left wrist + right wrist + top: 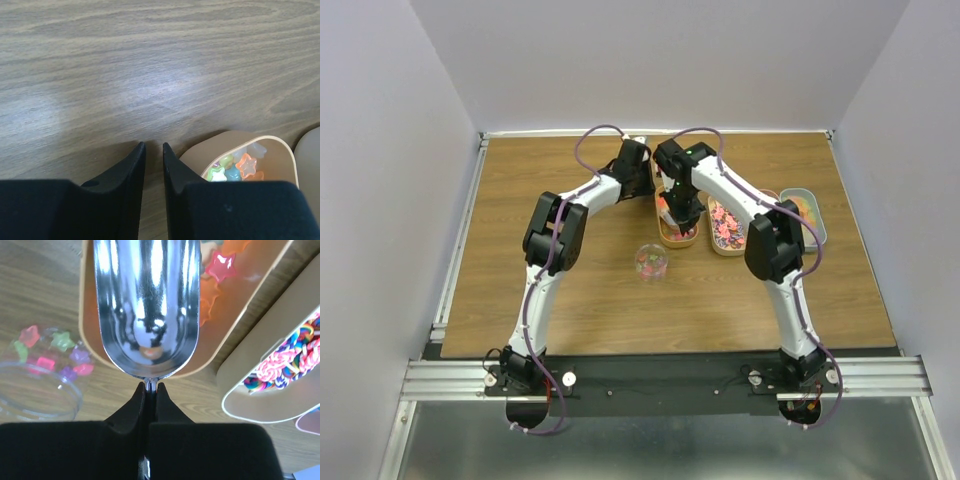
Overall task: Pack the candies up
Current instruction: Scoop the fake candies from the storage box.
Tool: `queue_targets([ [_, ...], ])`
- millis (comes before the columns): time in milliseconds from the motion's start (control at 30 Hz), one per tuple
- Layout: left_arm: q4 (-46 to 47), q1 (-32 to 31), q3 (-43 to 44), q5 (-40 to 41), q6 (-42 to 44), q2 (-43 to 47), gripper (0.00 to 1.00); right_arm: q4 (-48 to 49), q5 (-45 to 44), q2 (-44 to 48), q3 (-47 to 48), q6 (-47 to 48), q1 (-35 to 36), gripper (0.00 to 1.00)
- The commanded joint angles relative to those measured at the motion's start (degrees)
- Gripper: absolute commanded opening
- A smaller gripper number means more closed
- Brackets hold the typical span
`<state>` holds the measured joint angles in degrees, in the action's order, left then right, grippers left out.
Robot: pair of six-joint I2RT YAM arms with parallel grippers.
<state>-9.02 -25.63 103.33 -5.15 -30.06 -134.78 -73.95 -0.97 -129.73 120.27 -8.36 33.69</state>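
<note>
Wood-grain bench (125,75) fills most of what the left arm looks down on. Its end effector (153,146) hangs low over bare board, fingers drawn nearly together with a slit between them and nothing in it. The rounded end of a tan tray (285,160) sits just off to its right, with a few star-shaped candies (246,165) showing inside.

Moving right, a clear cup (35,400) stands on the bench toward the near edge. It holds a small layer of stars in green, pink and purple, so from where I stand the packing looks begun, not finished.

Next comes the right arm, which is doing the work. Its end effector (151,386) is clamped tight on the thin handle of a metal scoop (147,300). The scoop's long axis runs straight out from the fingers, along the length of the tan tray beneath it. A pink star lies loose in that tray to the right of the scoop's bowl. The bowl looks close to empty. An orange spot near its heel may be a sweet or a reflection; I cannot tell which.

The cup lies to the left of the scoop and nearer the arm bases, close to the tray but apart from it. I'd judge the right arm must dig forward into the tray, then swing back and left to tip.

Further right sits a second tan tray (260,335) of rainbow-coloured sweets, then a teal one (823,225).
</note>
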Motion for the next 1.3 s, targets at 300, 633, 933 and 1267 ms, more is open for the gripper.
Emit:
queue_targets([
  [300,-1.09,-2.76,-2.34,-2.94,-1.22,1.36,0.27,4.16,-7.55,-5.80,2.25,-2.36,0.41,0.01],
  [633,0.14,-3.20,-6.38,-3.73,-2.01,3.91,0.27,11.62,-10.37,-4.83,0.15,-5.70,0.41,0.01],
  [933,1.54,-3.55,-9.98,-5.22,-2.81,6.02,0.26,20.84,-10.89,-1.67,-7.83,-10.36,0.41,0.01],
  [1267,3.30,-4.08,-13.94,-6.45,-3.86,8.65,0.26,37.38,-12.12,7.73,-25.41,-12.38,0.41,0.01],
])
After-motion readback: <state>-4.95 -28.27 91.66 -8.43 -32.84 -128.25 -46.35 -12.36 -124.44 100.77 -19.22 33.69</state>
